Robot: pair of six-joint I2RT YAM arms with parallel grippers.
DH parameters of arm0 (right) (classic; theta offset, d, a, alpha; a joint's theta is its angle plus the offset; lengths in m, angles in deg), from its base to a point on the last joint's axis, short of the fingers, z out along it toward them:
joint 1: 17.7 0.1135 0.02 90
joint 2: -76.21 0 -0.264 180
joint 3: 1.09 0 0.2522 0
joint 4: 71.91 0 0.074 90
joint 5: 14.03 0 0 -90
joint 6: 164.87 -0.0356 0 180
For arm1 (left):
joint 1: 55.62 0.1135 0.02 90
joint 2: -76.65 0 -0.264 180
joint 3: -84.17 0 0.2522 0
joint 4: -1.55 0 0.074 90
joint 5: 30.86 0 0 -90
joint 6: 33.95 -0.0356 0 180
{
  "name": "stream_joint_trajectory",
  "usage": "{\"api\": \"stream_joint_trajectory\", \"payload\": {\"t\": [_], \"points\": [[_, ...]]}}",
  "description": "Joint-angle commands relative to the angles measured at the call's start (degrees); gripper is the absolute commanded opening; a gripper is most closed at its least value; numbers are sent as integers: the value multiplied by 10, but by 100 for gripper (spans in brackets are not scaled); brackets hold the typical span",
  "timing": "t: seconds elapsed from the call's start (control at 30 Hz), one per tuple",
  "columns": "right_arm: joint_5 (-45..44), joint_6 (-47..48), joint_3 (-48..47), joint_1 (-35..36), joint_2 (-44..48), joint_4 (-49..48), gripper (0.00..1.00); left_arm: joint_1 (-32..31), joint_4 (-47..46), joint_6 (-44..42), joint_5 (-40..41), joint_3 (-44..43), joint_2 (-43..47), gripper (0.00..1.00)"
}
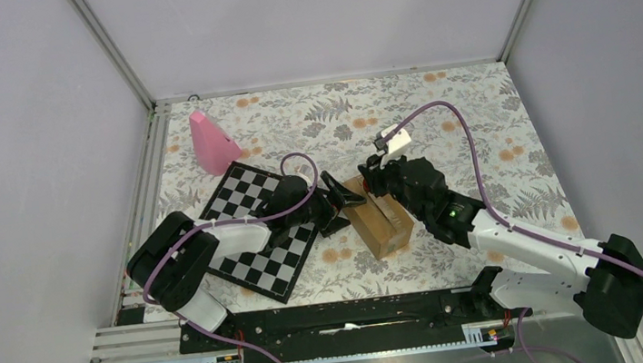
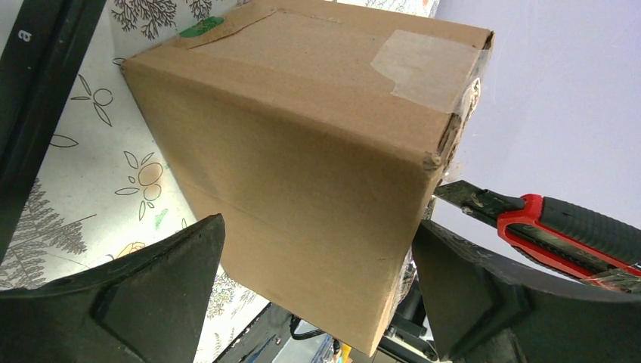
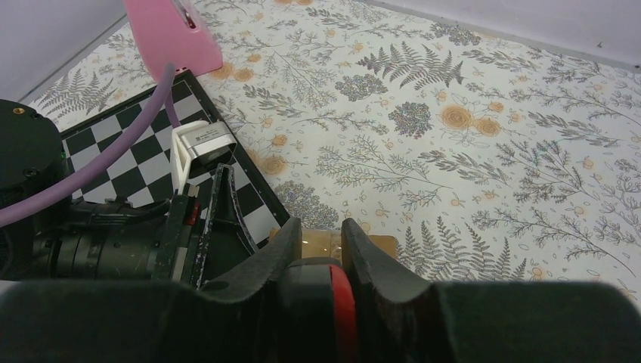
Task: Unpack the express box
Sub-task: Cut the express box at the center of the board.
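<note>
**Item:** express box (image 1: 379, 218), a brown carton on the floral worktop (image 1: 438, 113), just beside the chessboard (image 1: 260, 234).

**Handling, as I judge it:** stiff-walled, probably light and apt to slide. The tape patches (image 2: 427, 60) look slick.

**Hold:** I would take the plain opposite side walls, clear of the tape.

**Left tool** (image 2: 317, 227): spread wide, its fingers flanking the box. I see no contact.

**Right tool** (image 3: 321, 234): clamped narrow on a red-and-black cutter (image 2: 559, 227), on the box's side away from the chessboard.
</note>
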Motion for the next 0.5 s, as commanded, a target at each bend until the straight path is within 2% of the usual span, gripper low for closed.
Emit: {"api": "stream_joint_trajectory", "payload": {"t": [0.0,0.47], "points": [[-4,-2,12,8,0,18,0,7,87,-7,74,16,-28,99],[19,22,-43,11,16,81,0,7,98,5,90,19,-22,99]]}}
